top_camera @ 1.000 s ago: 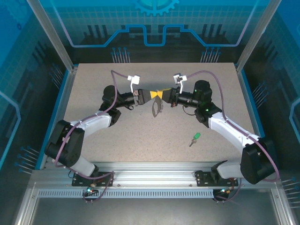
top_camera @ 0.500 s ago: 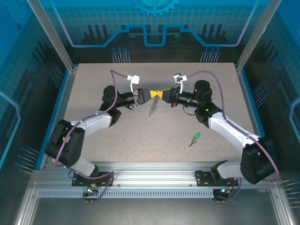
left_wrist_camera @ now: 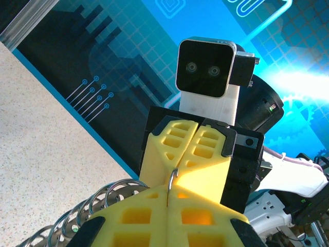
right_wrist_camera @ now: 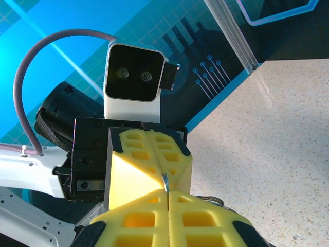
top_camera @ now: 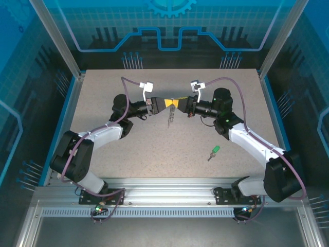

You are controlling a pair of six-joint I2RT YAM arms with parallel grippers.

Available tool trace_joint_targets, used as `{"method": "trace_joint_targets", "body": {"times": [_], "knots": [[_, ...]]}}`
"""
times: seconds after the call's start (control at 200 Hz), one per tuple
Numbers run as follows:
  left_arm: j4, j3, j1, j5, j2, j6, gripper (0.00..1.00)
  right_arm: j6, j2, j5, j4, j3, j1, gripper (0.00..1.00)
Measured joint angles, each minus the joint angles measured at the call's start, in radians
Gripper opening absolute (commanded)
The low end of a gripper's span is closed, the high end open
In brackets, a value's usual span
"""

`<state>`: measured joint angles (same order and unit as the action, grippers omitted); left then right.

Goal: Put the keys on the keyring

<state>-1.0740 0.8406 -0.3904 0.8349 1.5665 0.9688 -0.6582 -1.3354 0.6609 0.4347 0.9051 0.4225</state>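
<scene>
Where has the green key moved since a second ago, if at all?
No. The green key lies in the same spot on the table, the same distance from its near edge.

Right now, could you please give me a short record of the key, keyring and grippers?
left gripper: shut on the keyring, tip to tip with the right gripper
right gripper: shut on the keyring, facing the left gripper
keyring: pinched by both grippers, hanging below them
key: green head, lying on the table, apart from both grippers
task state: key not yet on the keyring
</scene>
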Motion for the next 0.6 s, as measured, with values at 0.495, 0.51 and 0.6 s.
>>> {"method": "trace_joint_targets", "body": {"times": [0.495,0.51,0.6], "knots": [[-0.029,-0.033,-0.012,-0.008,-0.008,-0.054,0.00,-0.004,0.333,-0.238,-0.405,-0.008,-0.106,0.70],[-0.030,-0.034,-0.012,-0.008,-0.008,-0.055,0.00,-0.003,0.339,-0.254,-0.433,-0.006,-0.106,0.70],[-0.032,-0.042,-0.012,-0.008,-0.022,-0.055,0.00,0.011,0.354,-0.368,-0.625,0.006,-0.106,0.65]]}}
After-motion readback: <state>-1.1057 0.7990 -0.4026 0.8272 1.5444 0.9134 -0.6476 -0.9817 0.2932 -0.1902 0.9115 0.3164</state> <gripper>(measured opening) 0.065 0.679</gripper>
